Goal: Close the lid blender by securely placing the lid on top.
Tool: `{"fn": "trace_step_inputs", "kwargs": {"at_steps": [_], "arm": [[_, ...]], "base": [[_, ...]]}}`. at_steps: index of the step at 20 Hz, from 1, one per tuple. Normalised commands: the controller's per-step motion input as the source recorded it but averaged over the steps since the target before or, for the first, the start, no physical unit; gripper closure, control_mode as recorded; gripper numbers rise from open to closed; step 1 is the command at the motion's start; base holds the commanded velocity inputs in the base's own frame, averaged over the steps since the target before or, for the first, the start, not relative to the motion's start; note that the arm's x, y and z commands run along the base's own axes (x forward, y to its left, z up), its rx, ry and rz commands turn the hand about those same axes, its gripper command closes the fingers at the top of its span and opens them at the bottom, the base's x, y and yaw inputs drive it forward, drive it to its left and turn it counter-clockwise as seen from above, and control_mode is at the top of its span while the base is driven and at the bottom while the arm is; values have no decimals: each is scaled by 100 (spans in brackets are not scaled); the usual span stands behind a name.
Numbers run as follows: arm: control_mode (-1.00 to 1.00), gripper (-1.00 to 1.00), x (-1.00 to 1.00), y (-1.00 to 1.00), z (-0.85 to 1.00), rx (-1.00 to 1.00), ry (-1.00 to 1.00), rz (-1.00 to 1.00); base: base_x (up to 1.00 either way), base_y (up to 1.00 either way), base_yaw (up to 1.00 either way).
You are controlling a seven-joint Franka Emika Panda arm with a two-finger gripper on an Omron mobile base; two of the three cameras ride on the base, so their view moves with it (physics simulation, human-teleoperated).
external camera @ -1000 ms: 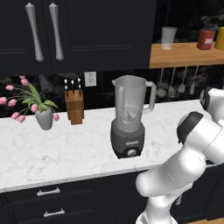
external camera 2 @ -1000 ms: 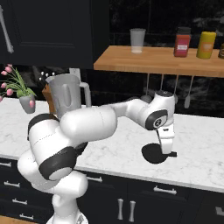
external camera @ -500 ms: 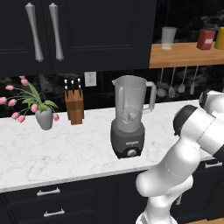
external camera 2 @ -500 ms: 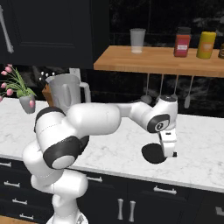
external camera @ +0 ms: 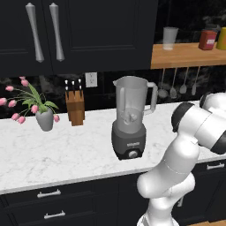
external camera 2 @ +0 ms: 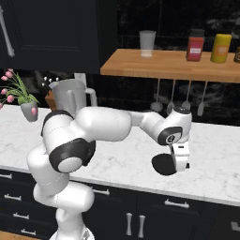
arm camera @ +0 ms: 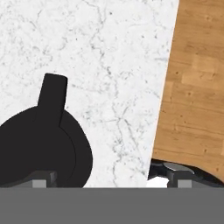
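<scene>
Black lid (arm camera: pixel 41 146) lies flat on your marble counter (arm camera: pixel 109 65), its tab pointing up-frame in the hand view. Your gripper (arm camera: pixel 111 177) hangs above it, jaws spread, holding nothing. The blender (external camera: pixel 131 119) stands upright, well apart.

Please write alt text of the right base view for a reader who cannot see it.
The white arm's open gripper hangs just above a flat round black lid lying on the white marble counter. Far left, behind the arm, stands the clear grey blender pitcher, its mouth uncovered.

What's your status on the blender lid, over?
Claw open, low over the counter, holding nothing. Lid flat on the counter beside it. Blender uncapped, far left. Nothing in the way.
</scene>
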Motion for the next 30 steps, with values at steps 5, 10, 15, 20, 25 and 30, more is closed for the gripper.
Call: {"fn": "trace_step_inputs", "kwargs": {"at_steps": [5,10,15,20,25,30], "arm": [[-100,-100,11,-9,-14,3,0,3],[-100,-100,13,-16,-15,5,0,4],[-100,-100,18,-17,-11,5,0,5],[-100,-100,26,-9,-5,4,0,5],[-100,-100,26,-4,-10,2,0,4],[-100,-100,19,-3,-22,0,0,1]], "base": [[0,0,0],[0,0,0],[0,0,0],[0,0,0],[0,0,0],[0,0,0]]}}
